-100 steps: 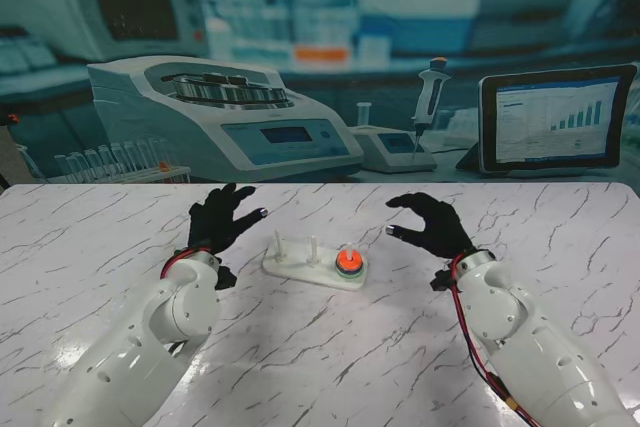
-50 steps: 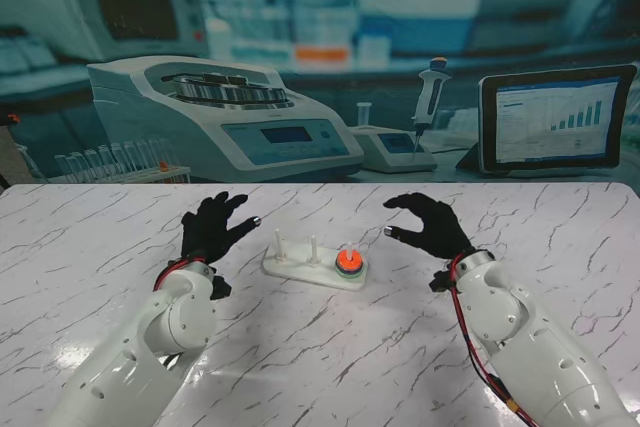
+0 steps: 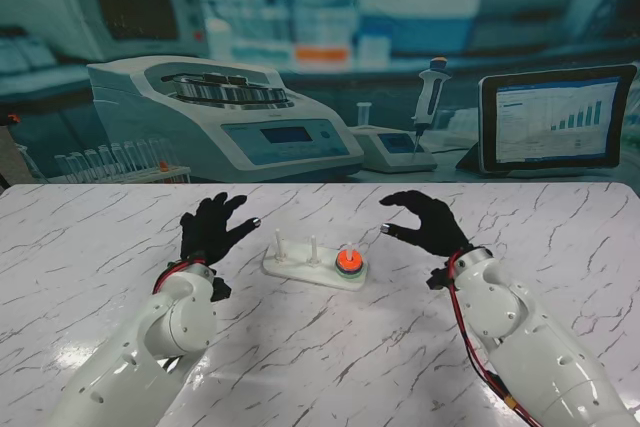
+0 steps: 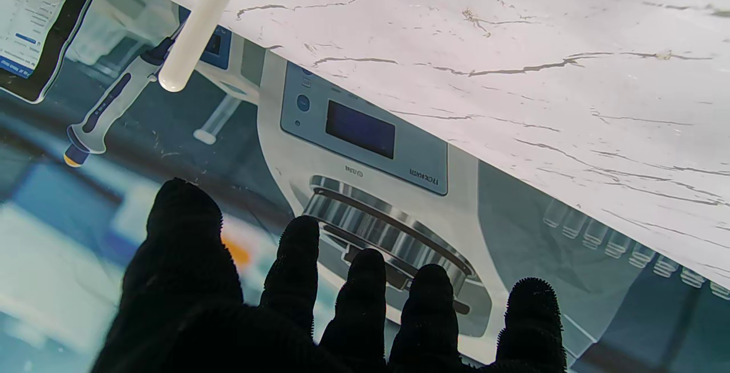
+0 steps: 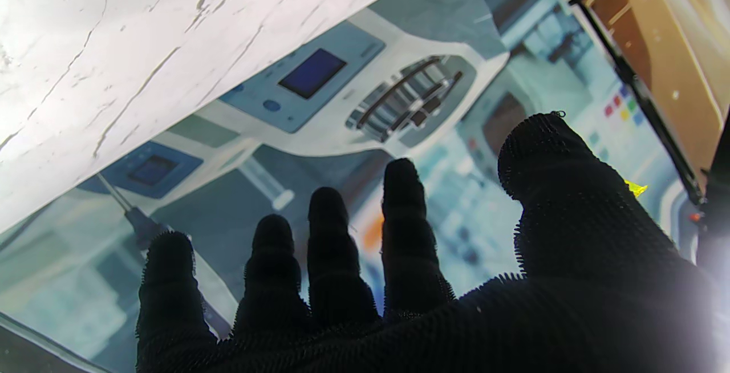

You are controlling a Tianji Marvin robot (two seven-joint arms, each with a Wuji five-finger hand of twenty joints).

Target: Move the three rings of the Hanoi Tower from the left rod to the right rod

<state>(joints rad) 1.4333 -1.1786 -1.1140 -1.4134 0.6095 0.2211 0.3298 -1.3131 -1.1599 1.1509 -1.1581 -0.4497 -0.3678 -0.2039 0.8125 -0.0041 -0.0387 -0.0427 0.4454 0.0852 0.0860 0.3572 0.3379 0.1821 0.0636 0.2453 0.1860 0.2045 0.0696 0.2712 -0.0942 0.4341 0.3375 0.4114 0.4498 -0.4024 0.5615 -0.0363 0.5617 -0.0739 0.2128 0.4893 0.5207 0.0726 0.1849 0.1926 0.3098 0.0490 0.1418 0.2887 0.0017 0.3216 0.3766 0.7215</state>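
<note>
Fingers (image 3: 245, 223) spread on both hands, empty, ring stack (image 3: 348, 261) on right rod (image 3: 348, 250) between them

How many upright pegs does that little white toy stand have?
3. On the white base, the left rod and middle rod stand bare. The right rod carries the stacked rings, with only its tip showing; how many rings cannot be told.

White marble-veined tabletop (image 3: 320, 347); printed lab backdrop (image 3: 300, 7) beyond fingers: centrifuge (image 3: 215, 117), pipette (image 3: 430, 92), tablet with chart (image 3: 555, 119). Bluish light.
</note>
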